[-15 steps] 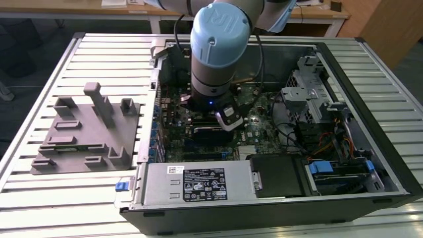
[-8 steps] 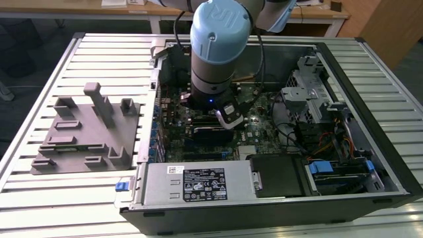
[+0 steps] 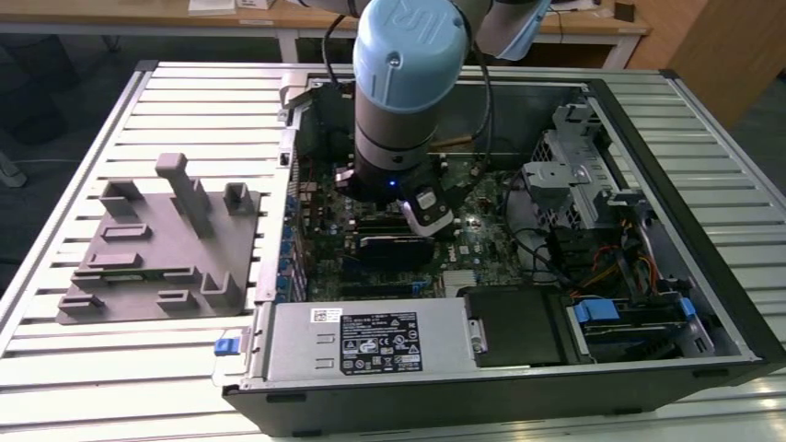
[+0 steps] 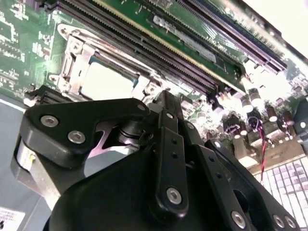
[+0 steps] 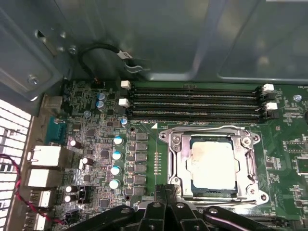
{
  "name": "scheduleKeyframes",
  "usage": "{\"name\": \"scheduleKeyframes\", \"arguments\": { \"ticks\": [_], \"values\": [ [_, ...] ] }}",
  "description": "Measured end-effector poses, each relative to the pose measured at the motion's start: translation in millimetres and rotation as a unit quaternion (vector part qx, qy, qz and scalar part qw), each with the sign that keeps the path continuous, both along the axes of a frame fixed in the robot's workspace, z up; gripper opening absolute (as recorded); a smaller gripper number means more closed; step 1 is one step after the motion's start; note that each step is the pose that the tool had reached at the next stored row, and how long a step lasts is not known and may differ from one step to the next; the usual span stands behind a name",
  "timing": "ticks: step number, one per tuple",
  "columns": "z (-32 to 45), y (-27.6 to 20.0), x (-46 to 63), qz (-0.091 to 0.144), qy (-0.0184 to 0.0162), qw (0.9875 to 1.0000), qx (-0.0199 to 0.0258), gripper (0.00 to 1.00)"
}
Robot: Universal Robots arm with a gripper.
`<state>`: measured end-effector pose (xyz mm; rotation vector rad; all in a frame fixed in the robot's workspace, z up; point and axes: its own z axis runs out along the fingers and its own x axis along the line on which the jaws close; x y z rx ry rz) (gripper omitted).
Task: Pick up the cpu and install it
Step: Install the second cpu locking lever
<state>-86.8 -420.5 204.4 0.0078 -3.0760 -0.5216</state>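
Inside the socket [image 5: 211, 166] sits the cpu [image 5: 213, 164].

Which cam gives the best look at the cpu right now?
The first wrist view: the cpu faces the camera, its whole pale top plate framed by the metal socket. The second wrist view shows it at a slant, partly behind the gripper. In the exterior view the arm covers that spot.

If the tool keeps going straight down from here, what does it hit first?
Most likely the cpu lying in the socket, or the socket's frame at its near edge. The tool hangs just above there; depth is hard to judge.
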Motion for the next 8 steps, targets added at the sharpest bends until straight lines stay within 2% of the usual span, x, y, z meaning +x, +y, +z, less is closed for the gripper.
{"name": "scheduleKeyframes", "arguments": {
  "ticks": [8],
  "values": [
    [11.5, 0.1, 0.0, 0.0, 0.0, 1.0, 0.0001, 0.11]
  ]
}}
